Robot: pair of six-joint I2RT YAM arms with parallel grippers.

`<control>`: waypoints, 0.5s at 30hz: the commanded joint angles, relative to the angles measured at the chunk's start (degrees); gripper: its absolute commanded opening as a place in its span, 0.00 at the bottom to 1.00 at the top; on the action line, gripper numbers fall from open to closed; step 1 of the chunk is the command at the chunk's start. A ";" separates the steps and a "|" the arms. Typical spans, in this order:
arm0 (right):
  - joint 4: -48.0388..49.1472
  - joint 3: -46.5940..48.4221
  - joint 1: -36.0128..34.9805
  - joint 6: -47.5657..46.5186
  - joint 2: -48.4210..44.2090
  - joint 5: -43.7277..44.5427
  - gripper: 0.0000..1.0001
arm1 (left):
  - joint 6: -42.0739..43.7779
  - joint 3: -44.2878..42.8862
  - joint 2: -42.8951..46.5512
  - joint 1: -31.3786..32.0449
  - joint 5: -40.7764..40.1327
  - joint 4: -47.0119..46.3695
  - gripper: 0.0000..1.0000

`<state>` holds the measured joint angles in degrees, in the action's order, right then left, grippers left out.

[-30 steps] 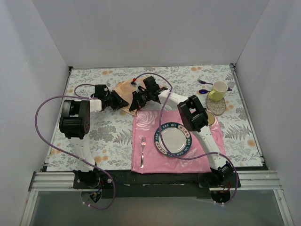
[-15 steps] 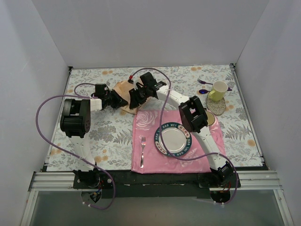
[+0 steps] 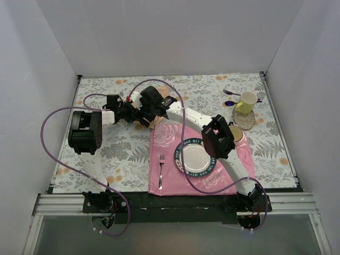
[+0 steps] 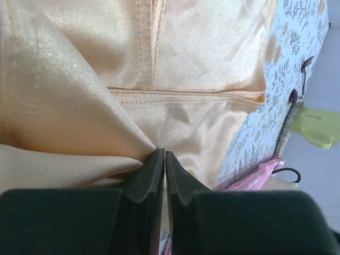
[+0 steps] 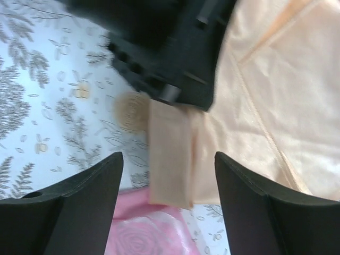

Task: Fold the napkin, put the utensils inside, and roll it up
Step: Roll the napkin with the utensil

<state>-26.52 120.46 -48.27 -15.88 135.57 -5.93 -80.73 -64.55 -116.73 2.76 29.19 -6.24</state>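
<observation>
I have just released the right end effector (image 5: pixel 169 172) from the napkin (image 5: pixel 265 101) (fold apparently laid); the left end effector (image 4: pixel 163 155) stays clenched on it.

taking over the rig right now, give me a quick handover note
Left end effector: shut on a fold of the napkin.
Right end effector: open, empty, above the napkin's near edge by the pink placemat.
Napkin: on the table beyond the placemat, partly folded, layers overlapping.
Done: some folding.
Left: finish the fold, lay the utensils inside, roll it up. Dark utensils are in view by the yellow mug; only a silver fork lies on the placemat.
</observation>
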 commanded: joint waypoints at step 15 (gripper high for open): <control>3.32 -0.75 -2.44 -8.20 3.03 1.28 0.55 | 3.21 0.74 -2.10 -1.45 -3.79 5.89 0.05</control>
<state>-25.54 120.18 -50.72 -22.92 137.71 -4.47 -80.34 -64.66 -116.81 2.57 29.56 -6.09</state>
